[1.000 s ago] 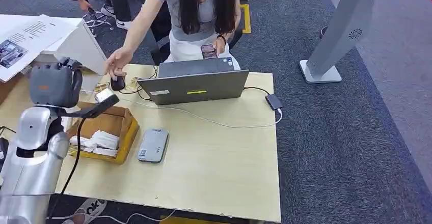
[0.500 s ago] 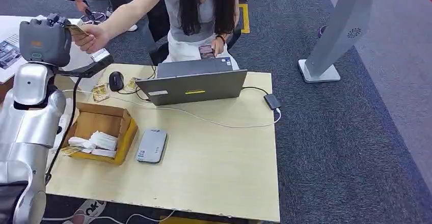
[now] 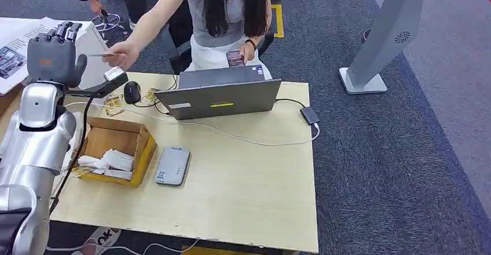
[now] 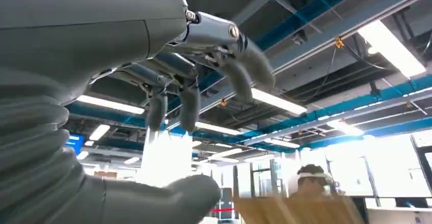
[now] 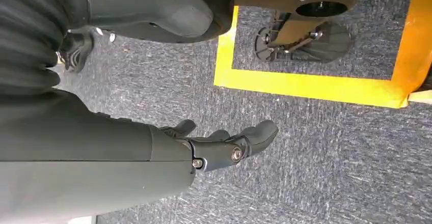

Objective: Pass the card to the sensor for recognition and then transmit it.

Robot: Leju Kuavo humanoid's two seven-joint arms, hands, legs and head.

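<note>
Pale wooden bench sits on dark grey carpet, with a grey stand's base off to the side. On the bench: a grey laptop, a black mouse, an open cardboard box and a flat grey card sensor just beside it. The left robot hand is raised, fingers spread, holding nothing. The thin card is in a seated person's hand. The right robot hand hangs over the carpet, fingers loosely apart and empty.

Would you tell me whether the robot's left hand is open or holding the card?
Open: the left hand holds nothing, fingers apart; a person's hand holds the card.
</note>
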